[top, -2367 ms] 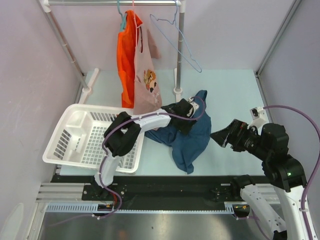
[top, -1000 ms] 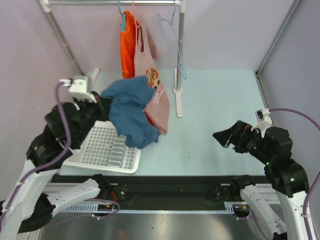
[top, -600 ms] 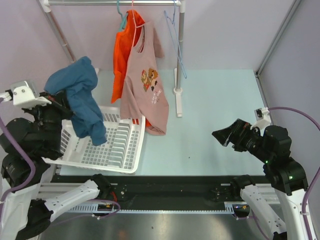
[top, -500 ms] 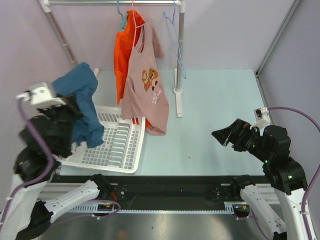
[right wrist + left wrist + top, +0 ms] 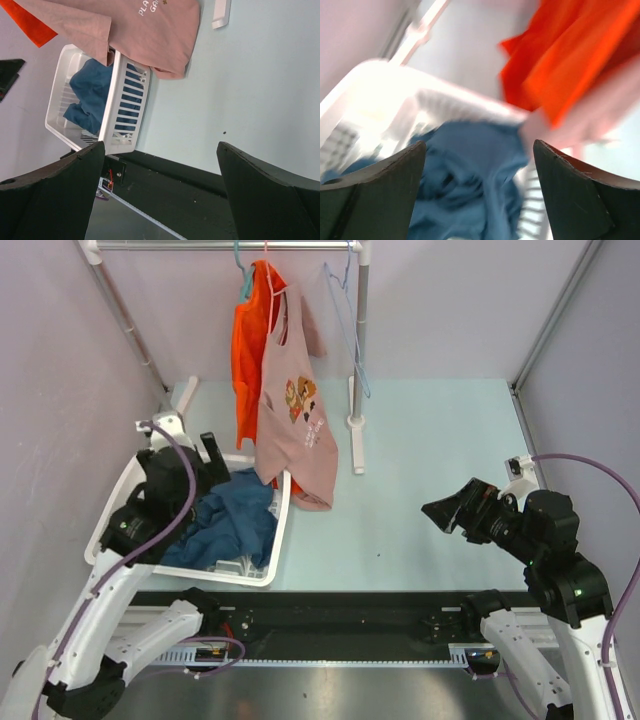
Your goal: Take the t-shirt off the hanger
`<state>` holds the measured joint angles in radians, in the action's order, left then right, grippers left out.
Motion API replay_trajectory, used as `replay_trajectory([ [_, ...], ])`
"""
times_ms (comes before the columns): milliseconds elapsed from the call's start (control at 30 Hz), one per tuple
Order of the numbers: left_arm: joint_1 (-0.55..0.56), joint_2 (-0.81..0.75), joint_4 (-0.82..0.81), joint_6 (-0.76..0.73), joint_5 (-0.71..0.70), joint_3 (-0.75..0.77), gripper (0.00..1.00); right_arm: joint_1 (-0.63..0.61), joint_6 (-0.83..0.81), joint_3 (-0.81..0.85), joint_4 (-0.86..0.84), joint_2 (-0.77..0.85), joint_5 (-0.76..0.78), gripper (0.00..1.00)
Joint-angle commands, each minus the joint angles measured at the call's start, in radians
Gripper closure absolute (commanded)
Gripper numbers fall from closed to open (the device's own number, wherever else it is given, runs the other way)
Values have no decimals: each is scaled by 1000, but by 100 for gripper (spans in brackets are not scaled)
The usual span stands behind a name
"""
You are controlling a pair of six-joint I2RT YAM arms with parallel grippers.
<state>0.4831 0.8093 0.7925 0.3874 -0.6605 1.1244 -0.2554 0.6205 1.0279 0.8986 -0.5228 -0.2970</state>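
Top external view: the blue t-shirt (image 5: 225,525) lies bunched in the white basket (image 5: 200,573), off any hanger, so I'd judge the job done; the left gripper (image 5: 203,455) hovers just above it, fingers spread, holding nothing; the right gripper (image 5: 440,512) hangs open and empty over the table (image 5: 440,430), well apart; a pink shirt (image 5: 295,410) drapes over the basket's corner beside an orange garment (image 5: 247,350), crowding that side; an empty hanger (image 5: 347,330) dangles nearby.
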Motion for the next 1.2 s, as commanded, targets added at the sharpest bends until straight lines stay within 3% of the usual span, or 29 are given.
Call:
replay_trajectory([
  [0,-6,2,-169,-53,209,196,9,4,-4,-5,-41,-11,-16,0],
  [167,-6,102,-370,-87,619,326,12,2,-10,-3,-46,-19,-19,0],
  [267,-6,238,-420,-56,732,447,16,1,-10,1,-47,-25,-27,0],
  [467,-14,465,-463,-73,708,648,16,4,-15,24,-35,-25,-33,0],
  [667,-49,675,-366,-58,671,879,21,2,-28,58,-1,-29,-24,0],
  [833,-84,769,-335,-32,622,960,22,2,-28,69,2,-29,-30,0],
  [1167,-121,904,-289,-48,628,985,30,2,-21,74,13,-19,-33,0],
])
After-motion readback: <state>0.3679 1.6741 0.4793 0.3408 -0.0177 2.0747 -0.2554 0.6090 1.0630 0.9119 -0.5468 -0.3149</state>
